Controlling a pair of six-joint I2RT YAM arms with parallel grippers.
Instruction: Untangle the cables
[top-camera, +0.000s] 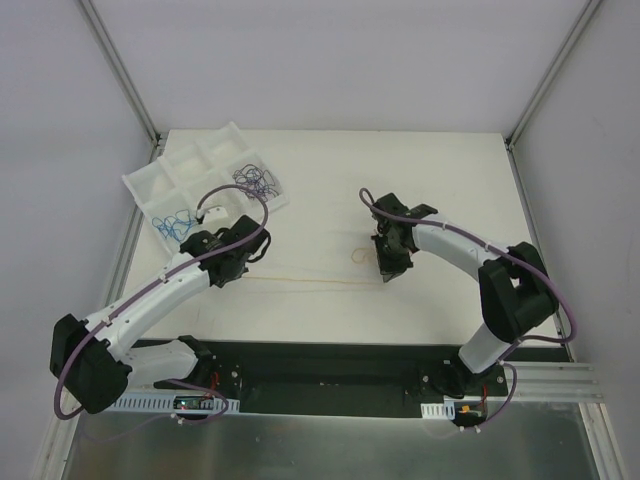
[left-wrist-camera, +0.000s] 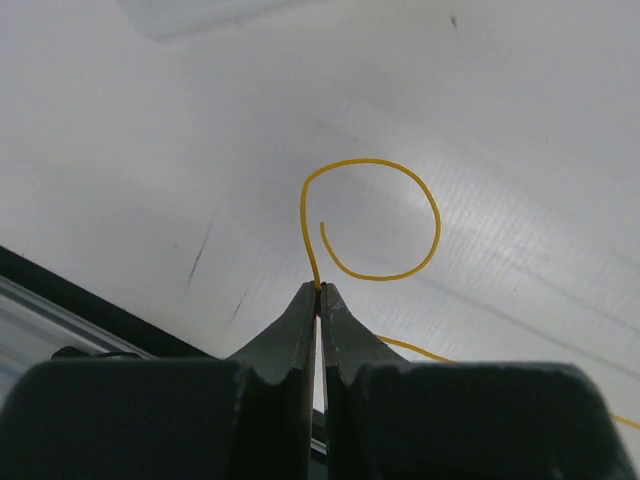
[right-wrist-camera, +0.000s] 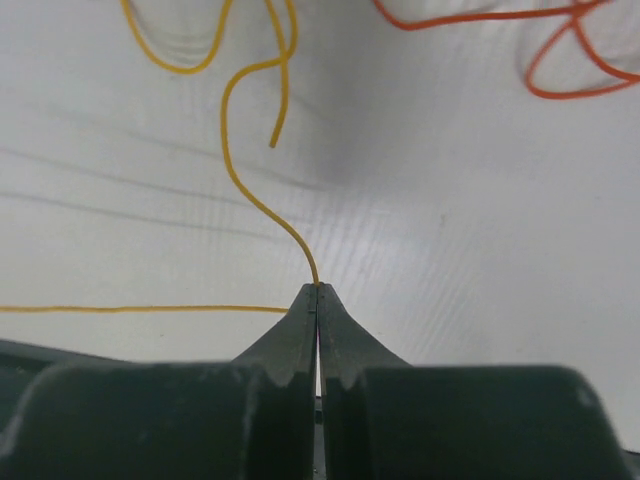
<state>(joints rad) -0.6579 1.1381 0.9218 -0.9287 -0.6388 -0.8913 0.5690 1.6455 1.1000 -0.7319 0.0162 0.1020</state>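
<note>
1. Top external: showing the white tray (top-camera: 140, 190) at the far left of the table (top-camera: 330, 190), holding blue cables (top-camera: 178, 222) and dark cables (top-camera: 252, 180) in separate compartments. Arching inward from both bases, left gripper (top-camera: 248, 264) and right gripper (top-camera: 388, 264) pointing down, with a faint yellow cable (top-camera: 310, 281) stretching between them.
2. Left wrist: showing the left gripper (left-wrist-camera: 320, 288) clenching the yellow cable (left-wrist-camera: 437, 215), which is curling into a loop beyond the tips.
3. Right wrist: showing the right gripper (right-wrist-camera: 317, 287) pinching the yellow cable (right-wrist-camera: 225, 150). An orange cable (right-wrist-camera: 560, 95) is lying loose beyond it.
</note>
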